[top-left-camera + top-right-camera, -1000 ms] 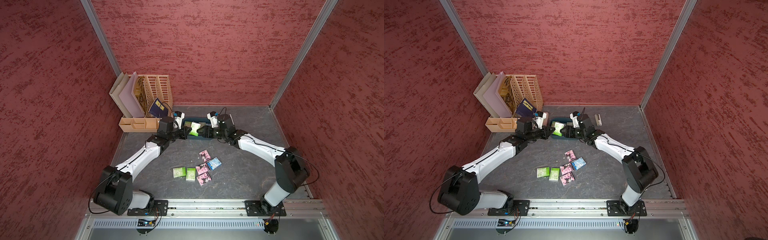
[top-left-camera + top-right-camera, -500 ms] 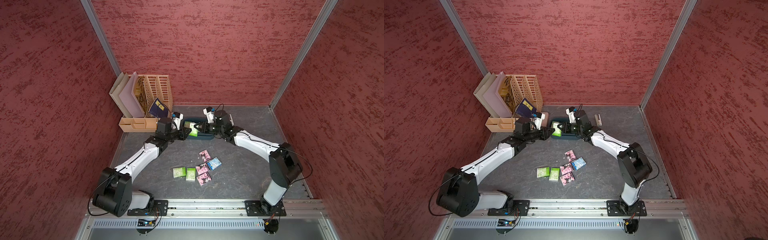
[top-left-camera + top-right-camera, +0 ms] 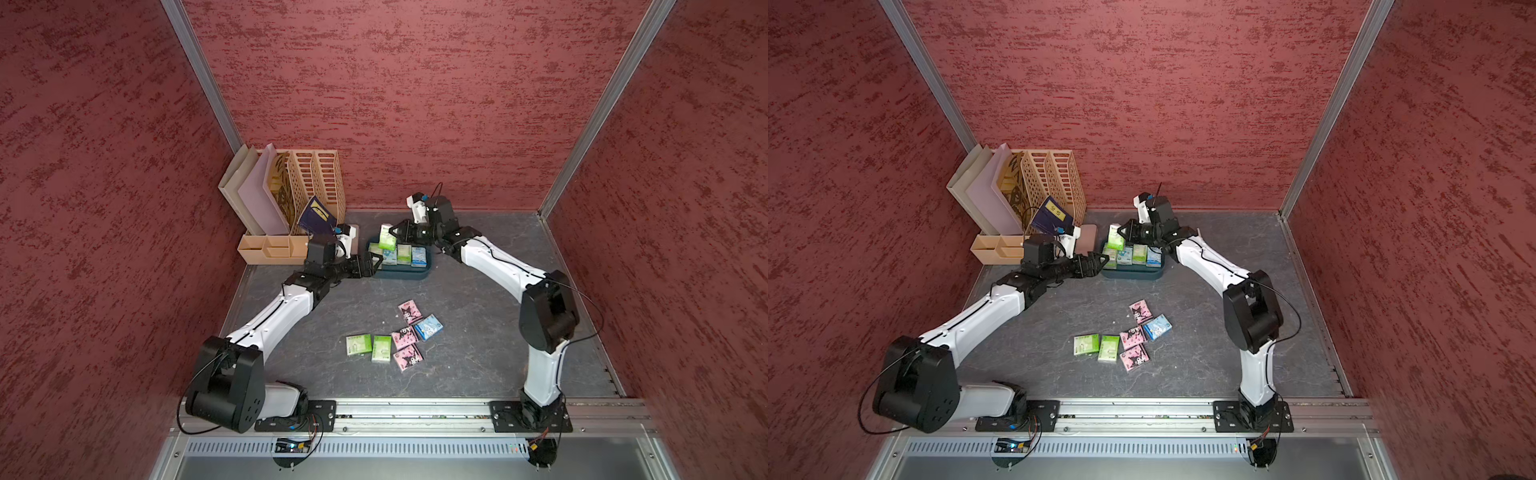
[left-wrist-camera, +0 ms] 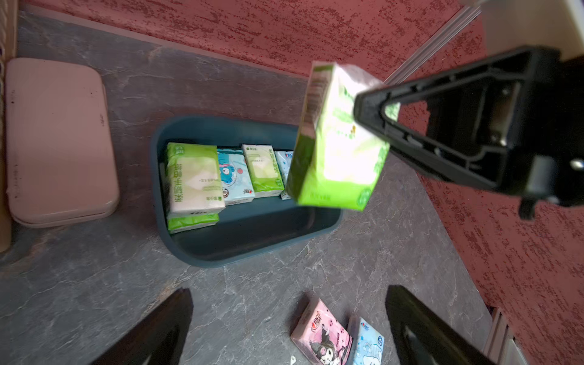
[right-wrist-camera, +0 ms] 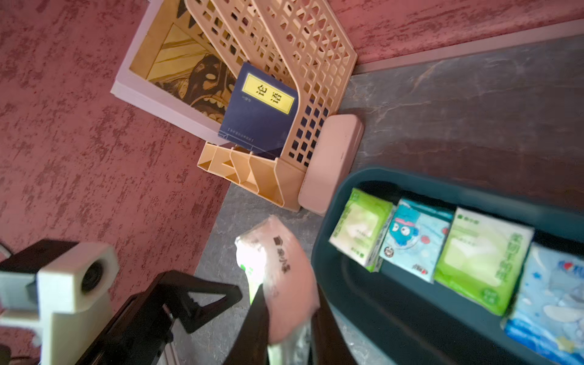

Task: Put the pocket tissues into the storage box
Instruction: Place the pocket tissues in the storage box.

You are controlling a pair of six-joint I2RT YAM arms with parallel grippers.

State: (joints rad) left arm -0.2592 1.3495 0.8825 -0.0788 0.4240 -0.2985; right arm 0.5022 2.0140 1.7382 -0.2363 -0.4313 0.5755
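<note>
The right claw [image 3: 397,237] grips a green packet [image 3: 386,240] above the box [image 3: 401,273], which holds a row of packets [image 3: 404,254]. The left claw [image 3: 374,264] stands open beside the box. Six loose packets [image 3: 381,348] lie on the bench [image 3: 478,353], well apart from the box.

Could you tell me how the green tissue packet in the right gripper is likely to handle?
Probably soft: the green packet bulges where the right gripper pinches it. Likely light, since a pinch near one end holds it up. Its glossy wrapper may be slippery.
</note>
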